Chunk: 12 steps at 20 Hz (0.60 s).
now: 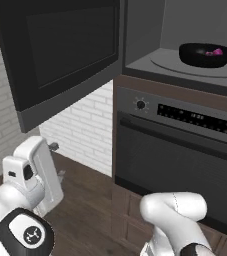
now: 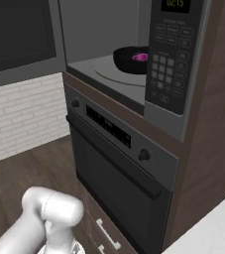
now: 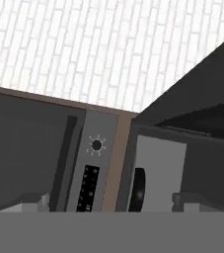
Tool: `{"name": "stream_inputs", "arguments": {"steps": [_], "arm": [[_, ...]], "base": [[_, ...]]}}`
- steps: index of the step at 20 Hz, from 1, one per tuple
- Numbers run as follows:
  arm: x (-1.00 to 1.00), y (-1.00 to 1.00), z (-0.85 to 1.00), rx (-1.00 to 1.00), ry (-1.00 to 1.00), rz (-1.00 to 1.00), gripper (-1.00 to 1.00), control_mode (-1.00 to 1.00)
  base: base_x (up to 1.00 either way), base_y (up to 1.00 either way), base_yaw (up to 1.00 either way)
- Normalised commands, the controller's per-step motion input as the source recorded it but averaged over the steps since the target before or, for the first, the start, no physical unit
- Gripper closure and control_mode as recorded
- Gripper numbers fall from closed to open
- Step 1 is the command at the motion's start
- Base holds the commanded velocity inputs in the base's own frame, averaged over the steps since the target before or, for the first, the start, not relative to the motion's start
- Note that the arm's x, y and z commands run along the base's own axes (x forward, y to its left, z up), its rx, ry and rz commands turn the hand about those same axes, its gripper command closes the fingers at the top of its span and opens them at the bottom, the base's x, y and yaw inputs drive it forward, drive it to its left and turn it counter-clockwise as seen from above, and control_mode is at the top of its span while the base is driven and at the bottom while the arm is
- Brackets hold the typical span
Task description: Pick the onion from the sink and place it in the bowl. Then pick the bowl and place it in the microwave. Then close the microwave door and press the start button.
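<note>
The microwave (image 1: 150, 62) floor carries a round grey turntable (image 1: 175, 64). The black bowl (image 1: 205, 55) sits on the turntable. The pink onion (image 1: 217, 51) lies inside the bowl.

The oven (image 1: 177, 165) is built in below, dark glass door shut, handle bar across its top. Its control strip carries a round knob (image 1: 141, 105) at left and a dark display (image 1: 195, 118) at right. White brick wall (image 1: 82, 125) stands left; wood floor (image 1: 85, 210) lies near.
</note>
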Motion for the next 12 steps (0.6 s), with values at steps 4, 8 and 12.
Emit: {"name": "stream_inputs", "arguments": {"steps": [4,8,12], "arm": [[0.76,0.82,-0.49,-0.17,0.03,0.00,-1.00,-1.00],[0.75,0.87,-0.36,-0.12,0.01,0.00,-1.00,-1.00],[0.75,0.62,-0.06,-0.09,-0.01,-0.05,-1.00,-1.00]], "base": [[0.00,0.00,0.00],[0.00,0.00,0.00],[0.00,0.00,0.00]]}}
